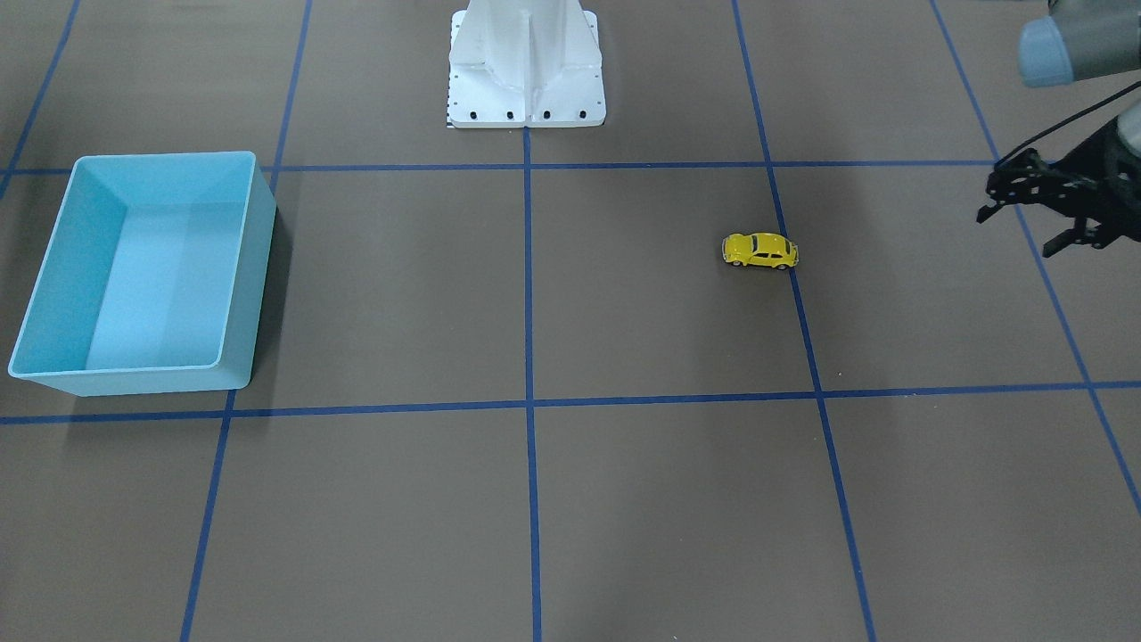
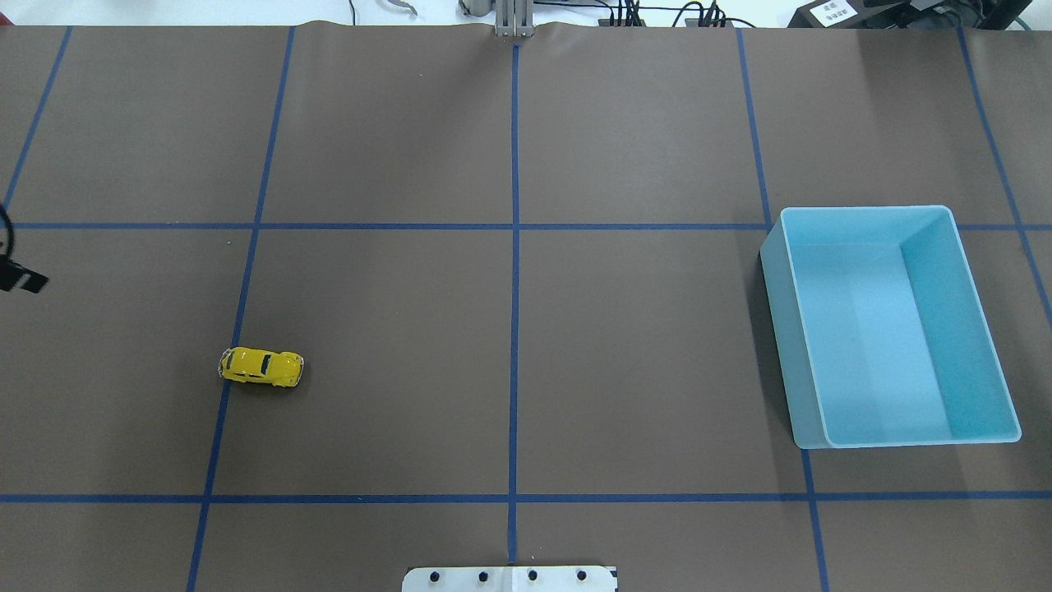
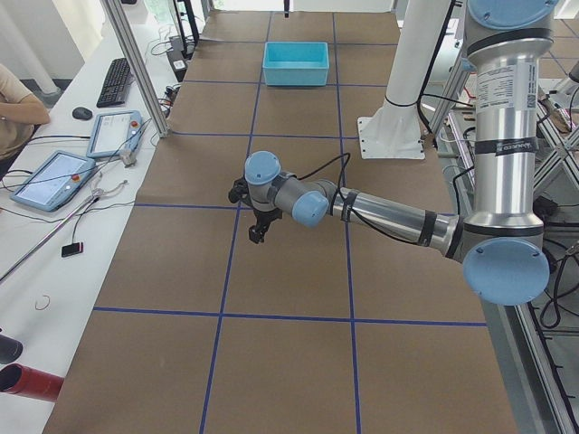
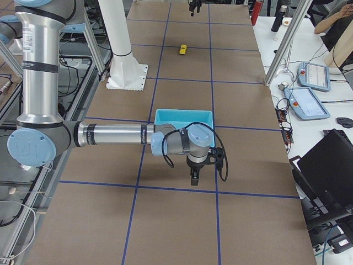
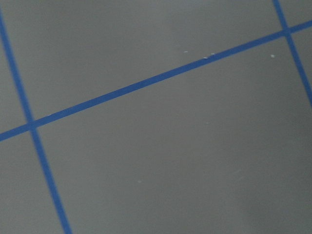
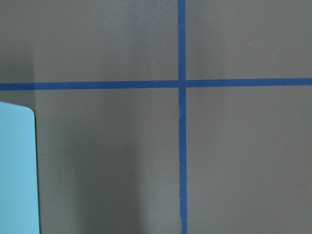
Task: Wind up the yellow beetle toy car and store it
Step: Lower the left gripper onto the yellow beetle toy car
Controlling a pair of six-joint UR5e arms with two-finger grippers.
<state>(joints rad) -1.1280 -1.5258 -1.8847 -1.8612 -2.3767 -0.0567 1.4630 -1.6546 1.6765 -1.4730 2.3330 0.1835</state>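
We find the left gripper (image 1: pixel 1021 225) wide and empty above the table's (image 1: pixel 642 517) left half; it should straddle the yellow beetle toy car's (image 1: pixel 759 251) flanks squarely.

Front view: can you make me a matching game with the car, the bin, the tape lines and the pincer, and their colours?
Things:
1. car
2. bin
3. tape lines
4. left pincer

Colours:
A. black
B. yellow
C. light blue
D. dark blue

Pairs: 1-B, 2-C, 3-D, 4-A
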